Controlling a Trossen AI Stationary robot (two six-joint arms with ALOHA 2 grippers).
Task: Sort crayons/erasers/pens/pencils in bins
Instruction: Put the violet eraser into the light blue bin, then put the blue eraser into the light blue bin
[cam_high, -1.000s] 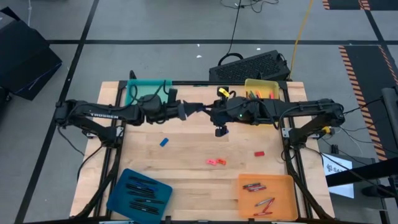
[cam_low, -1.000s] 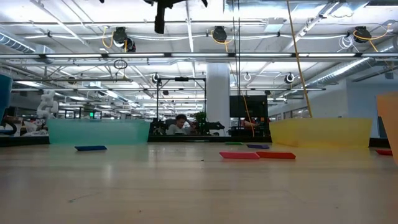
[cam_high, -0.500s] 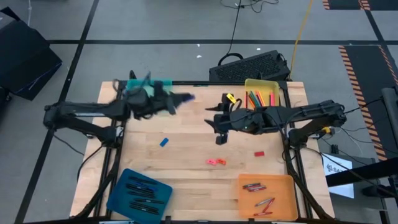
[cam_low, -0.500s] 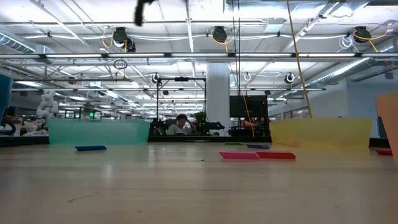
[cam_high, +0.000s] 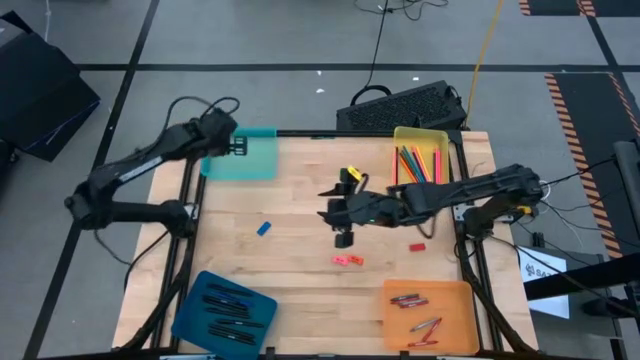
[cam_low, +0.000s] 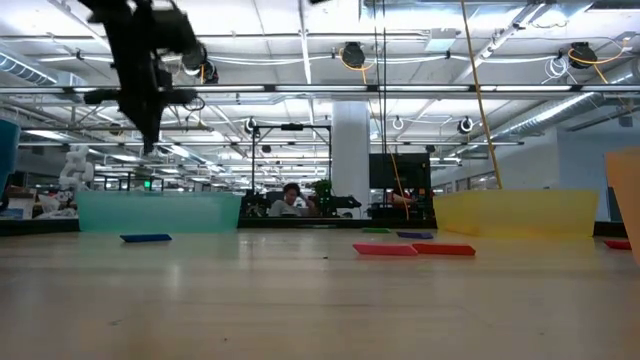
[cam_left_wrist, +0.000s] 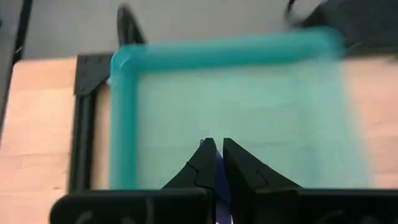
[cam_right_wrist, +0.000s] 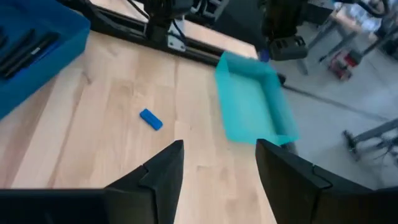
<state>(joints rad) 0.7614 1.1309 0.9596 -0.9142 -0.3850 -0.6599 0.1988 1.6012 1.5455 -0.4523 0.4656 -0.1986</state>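
Over the teal bin (cam_left_wrist: 124, 124), my left gripper (cam_left_wrist: 216, 163) pinches a blue eraser (cam_left_wrist: 217, 171); right gripper (cam_right_wrist: 217, 163) spread mid-table. No legible writing.

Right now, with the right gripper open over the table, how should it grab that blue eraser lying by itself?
Come straight down on the blue eraser. It lies flat and alone on the bare table, turned diagonally, so close the right gripper across its short sides, probably after rotating the wrist to match that slant.
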